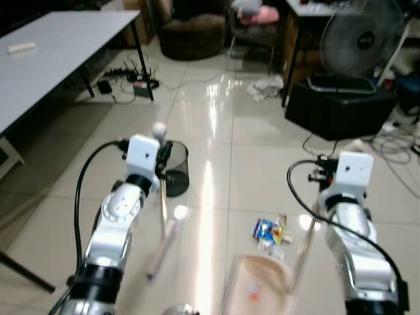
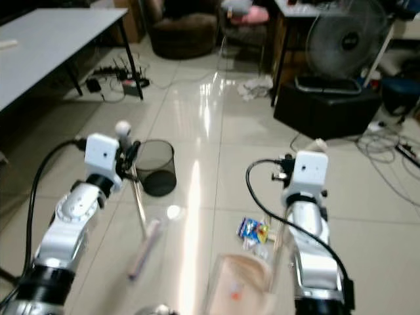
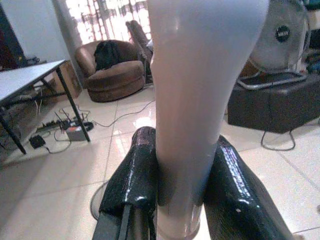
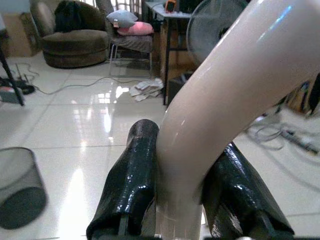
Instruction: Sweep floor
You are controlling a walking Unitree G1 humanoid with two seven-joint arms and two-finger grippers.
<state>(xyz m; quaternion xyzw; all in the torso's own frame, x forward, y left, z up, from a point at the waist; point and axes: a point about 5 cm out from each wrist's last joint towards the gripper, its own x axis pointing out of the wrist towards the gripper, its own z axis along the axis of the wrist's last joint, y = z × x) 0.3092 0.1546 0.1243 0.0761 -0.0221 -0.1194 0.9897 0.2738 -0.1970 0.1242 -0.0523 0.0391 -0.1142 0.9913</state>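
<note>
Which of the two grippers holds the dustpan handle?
The right gripper: its handle leads down to the beige dustpan. The left gripper holds the straight broom handle.

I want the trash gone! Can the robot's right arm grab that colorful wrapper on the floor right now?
Probably not. The right gripper is shut on the dustpan handle, so its fingers are busy. The snack wrapper lies on open floor beside the dustpan.

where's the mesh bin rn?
Head views: the mesh bin stands on the tile floor ahead-left, just beyond the left gripper clamping the broom handle.
</note>
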